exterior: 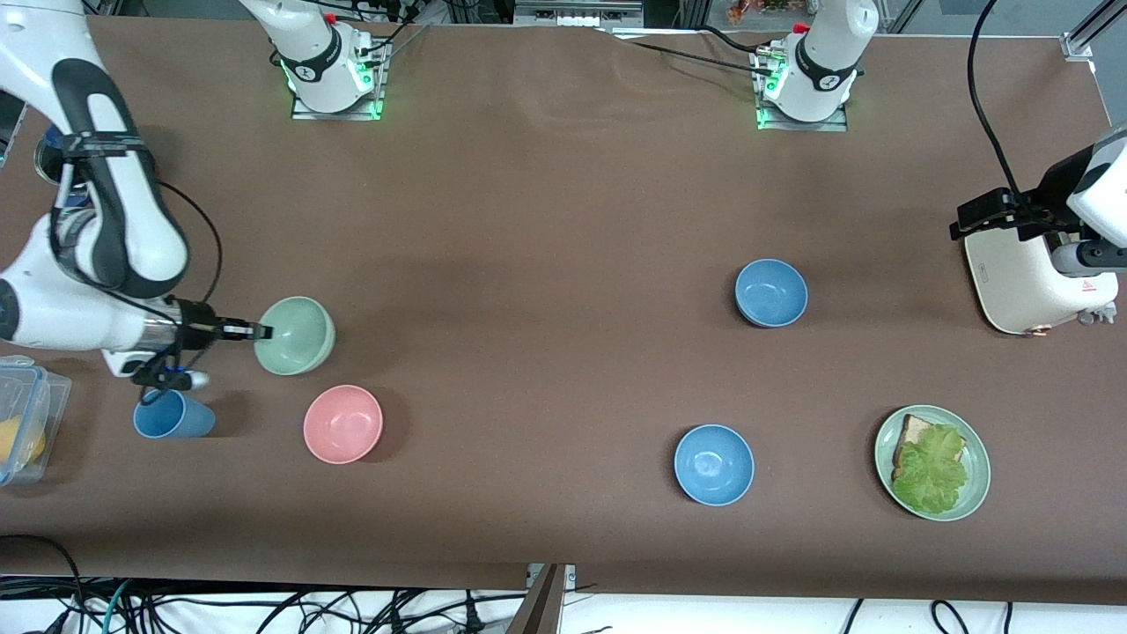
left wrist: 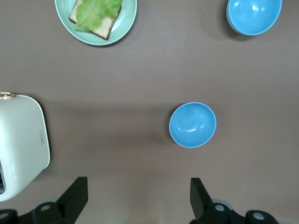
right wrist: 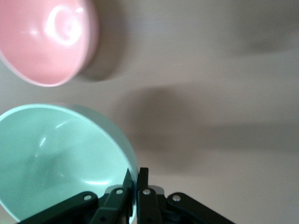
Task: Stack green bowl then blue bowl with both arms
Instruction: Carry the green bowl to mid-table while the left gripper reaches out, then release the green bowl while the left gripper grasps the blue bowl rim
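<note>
- My right gripper (exterior: 261, 332) is clamped on the rim of the green bowl (exterior: 296, 335); in the right wrist view the two fingers (right wrist: 143, 179) pinch the bowl's wall (right wrist: 60, 158), one inside and one outside.
- The green bowl is pale mint, plain and glossy, and it hangs tilted in the grip, its opening turned partly sideways, over the table near the right arm's end.
- The pink bowl (exterior: 343, 423) sits upright on the table just beside the green one and nearer to the front camera; I also see it in the right wrist view (right wrist: 46, 39).
- The blue bowl (exterior: 771, 292), dusty steel blue, stands upright toward the left arm's end of the table; from the left wrist camera it lies below my gripper (left wrist: 192, 125).
- My left gripper (left wrist: 139, 198) waits with its fingers wide apart, holding nothing, over the table near the white toaster (exterior: 1026, 282) at the left arm's end.
- A brighter blue bowl (exterior: 714, 464) sits nearer the front edge, with the green plate (exterior: 975, 493) of bread and lettuce beside it.
- A blue cup (exterior: 173, 416) and a clear plastic box (exterior: 40, 401) stand by the right arm's end.
- The brown table cover (exterior: 546, 220) is matte, with cables running along the front edge.
</note>
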`<state>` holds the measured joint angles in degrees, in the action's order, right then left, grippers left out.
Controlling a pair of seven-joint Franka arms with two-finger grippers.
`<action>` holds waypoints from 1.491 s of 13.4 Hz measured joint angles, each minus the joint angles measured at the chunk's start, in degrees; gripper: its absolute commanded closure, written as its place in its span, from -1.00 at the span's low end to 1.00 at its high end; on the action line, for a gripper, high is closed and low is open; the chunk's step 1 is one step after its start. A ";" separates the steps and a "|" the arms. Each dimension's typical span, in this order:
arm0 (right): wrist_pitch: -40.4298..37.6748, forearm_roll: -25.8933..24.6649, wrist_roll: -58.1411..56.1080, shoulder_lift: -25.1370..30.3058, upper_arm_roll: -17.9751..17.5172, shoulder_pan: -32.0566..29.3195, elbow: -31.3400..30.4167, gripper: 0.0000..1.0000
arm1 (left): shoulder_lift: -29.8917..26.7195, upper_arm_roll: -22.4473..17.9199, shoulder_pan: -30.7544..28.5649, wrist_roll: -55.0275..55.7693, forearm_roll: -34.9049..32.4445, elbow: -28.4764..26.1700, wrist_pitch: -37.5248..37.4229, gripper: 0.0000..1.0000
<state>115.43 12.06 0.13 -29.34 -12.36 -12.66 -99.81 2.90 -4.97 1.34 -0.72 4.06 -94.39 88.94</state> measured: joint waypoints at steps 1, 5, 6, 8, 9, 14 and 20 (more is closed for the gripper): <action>0.09 0.00 3.67 0.18 -0.13 2.38 0.00 1.00 | -0.02 0.01 0.00 0.00 0.01 -0.81 0.75 -0.96; 2.75 0.00 20.66 0.41 -0.33 12.54 0.02 1.00 | -0.79 -0.03 -0.07 0.00 0.02 -7.10 5.76 -0.96; 4.05 -0.03 25.08 0.40 -0.34 15.32 0.02 1.00 | -0.90 -0.07 -0.10 0.00 0.02 -9.04 7.01 -0.94; 6.95 -0.04 33.89 0.05 -0.34 20.96 0.05 1.00 | -0.96 -0.08 -0.17 0.05 0.03 -14.33 12.02 -0.92; 8.17 -0.04 37.94 -0.42 -0.33 23.62 0.26 1.00 | -0.95 -0.07 -0.19 0.11 0.03 -17.03 14.73 -0.92; 11.78 -0.06 54.34 -4.67 -0.25 33.71 4.04 1.00 | -0.96 3.34 -0.20 6.30 0.06 -26.49 25.88 -0.90; 15.17 -1.30 62.92 -8.36 0.12 40.01 4.79 1.00 | 0.65 5.22 -0.08 9.24 0.06 -28.70 30.49 -0.84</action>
<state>130.60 10.76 63.05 -37.70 -12.25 27.35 -95.01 3.55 0.26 1.25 8.52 4.12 -123.09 119.44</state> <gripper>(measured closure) 0.960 0.070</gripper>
